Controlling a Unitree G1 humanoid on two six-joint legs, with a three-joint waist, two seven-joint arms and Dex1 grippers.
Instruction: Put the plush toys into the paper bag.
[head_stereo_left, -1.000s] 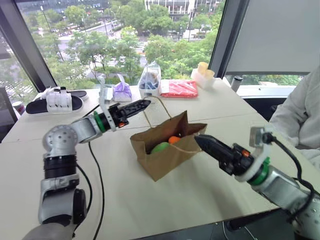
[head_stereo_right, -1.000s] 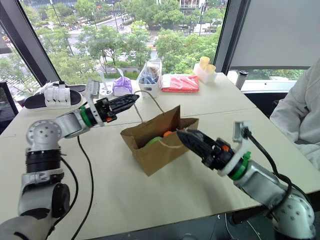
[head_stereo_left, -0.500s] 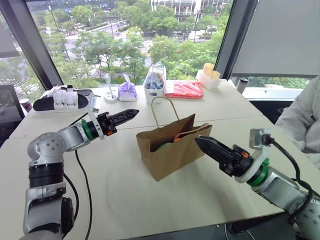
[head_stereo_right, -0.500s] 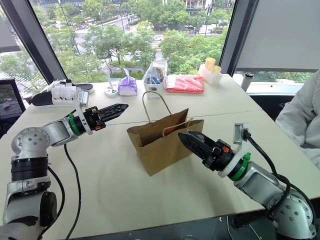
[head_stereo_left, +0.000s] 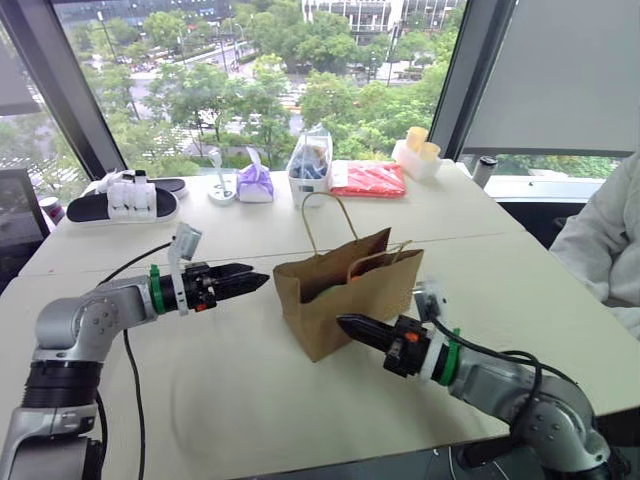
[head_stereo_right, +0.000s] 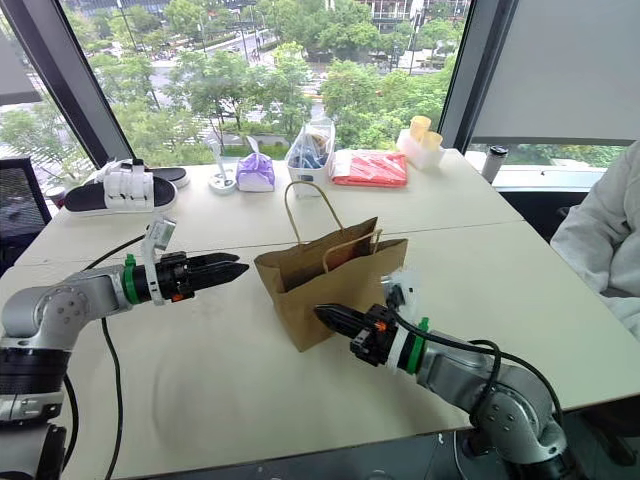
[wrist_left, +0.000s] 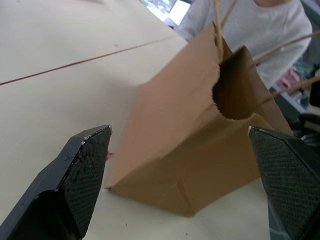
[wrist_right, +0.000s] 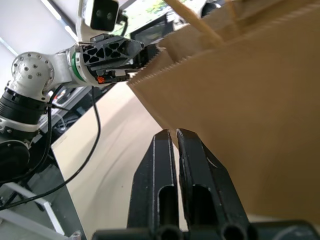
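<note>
Paper bag (head_stereo_left: 345, 290) upright mid-desk (head_stereo_left: 250, 390), toys partly visible | left gripper (head_stereo_left: 262, 278) beside bag, fingers spread, empty | right gripper (head_stereo_left: 345, 322) at bag front, fingers closed, empty

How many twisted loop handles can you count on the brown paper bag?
2. One handle stands upright on the paper bag's far edge; the other handle leans low over its near edge. The bag's contents are partly visible.

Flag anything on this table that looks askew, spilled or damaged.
Nothing stands out. The paper bag stands upright on the table, mouth open, handles up. The purple pouch, clear bag and red packet sit tidily by the window.
</note>
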